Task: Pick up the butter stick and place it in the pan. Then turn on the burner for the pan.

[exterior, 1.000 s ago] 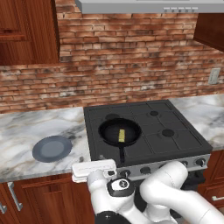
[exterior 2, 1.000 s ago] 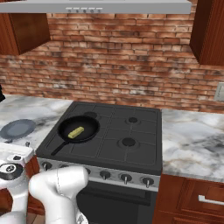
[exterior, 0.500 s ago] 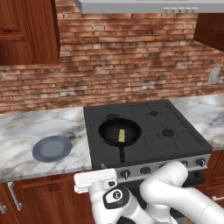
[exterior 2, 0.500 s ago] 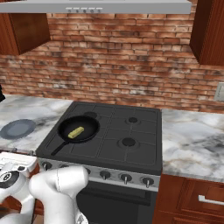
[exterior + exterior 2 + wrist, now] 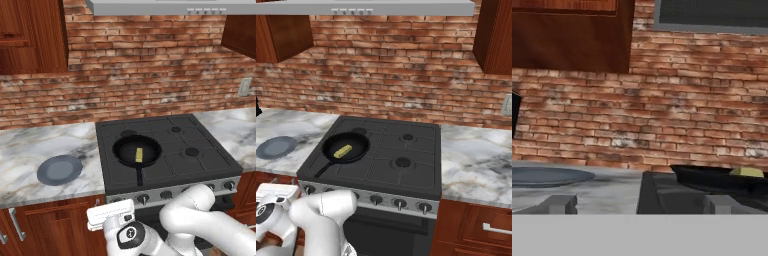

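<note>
The gripper (image 5: pixel 639 204) stood with its jaws spread as wide as they went, holding nothing and touching nothing; one finger tip (image 5: pixel 561 204) rose at the lower left of the hand view and the other at the lower right, with bare air between them. It hung low, in front of the stove's front edge at about counter height, looking level across the surface toward the brick wall (image 5: pixel 662 125). In the left base view the gripper (image 5: pixel 110 215) sat below the counter edge, just beside the knob panel (image 5: pixel 170 194).

Ahead of the fingers, the stove (image 5: pixel 200 160) edge and the marble counter (image 5: pixel 30 150) edge ran side by side. The pan (image 5: pixel 125 150) rested on the front left burner, its handle (image 5: pixel 139 176) pointing toward the front edge. The butter stick (image 5: pixel 139 155) lay inside the pan, slightly right of centre. The grey-blue plate (image 5: pixel 59 169) lay flat on the counter, well apart from the stove's left side. The other three burners stood bare, leaving free room across the right half of the stove. Wood cabinets (image 5: pixel 30 35) and the range hood (image 5: pixel 170 6) hung above.
</note>
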### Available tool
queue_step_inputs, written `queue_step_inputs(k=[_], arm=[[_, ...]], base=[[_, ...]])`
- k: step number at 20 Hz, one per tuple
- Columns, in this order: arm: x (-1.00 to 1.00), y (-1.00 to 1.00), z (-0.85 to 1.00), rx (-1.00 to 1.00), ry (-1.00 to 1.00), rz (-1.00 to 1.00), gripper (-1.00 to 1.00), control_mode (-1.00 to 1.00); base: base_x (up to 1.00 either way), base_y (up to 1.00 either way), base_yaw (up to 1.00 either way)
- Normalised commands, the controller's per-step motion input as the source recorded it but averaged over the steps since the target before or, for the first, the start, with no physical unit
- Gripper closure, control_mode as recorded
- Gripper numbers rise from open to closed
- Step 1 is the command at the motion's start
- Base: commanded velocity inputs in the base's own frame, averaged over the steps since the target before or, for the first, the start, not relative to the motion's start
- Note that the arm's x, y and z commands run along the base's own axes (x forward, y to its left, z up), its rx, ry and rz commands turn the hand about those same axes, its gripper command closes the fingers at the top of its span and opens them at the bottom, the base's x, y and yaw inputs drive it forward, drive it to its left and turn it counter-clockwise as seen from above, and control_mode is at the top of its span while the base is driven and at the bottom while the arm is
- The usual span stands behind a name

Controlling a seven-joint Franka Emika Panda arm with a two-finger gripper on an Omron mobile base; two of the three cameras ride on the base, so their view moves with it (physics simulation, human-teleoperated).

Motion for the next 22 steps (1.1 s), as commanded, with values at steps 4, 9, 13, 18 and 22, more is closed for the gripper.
queue_step_inputs(k=[4, 9, 13, 18, 22], arm=[[0.0, -0.07, -0.45, 0.01, -0.03, -0.03, -1.0, -1.0], [0.0, -0.1, -0.38, 0.02, -0.03, -0.03, -1.0, -1.0], [0.0, -0.08, -0.31, 0.05, -0.03, -0.05, -1.0, -1.0], [0.01, -0.05, -0.2, 0.07, -0.02, -0.07, -1.0, -1.0], [0.13, -0.11, -0.11, 0.06, 0.0, -0.04, -1.0, -1.0]], base=[[0.0, 0.0, 0.0], [0.0, 0.0, 0.0], [0.0, 0.0, 0.0], [0.0, 0.0, 0.0], [0.0, 0.0, 0.0]])
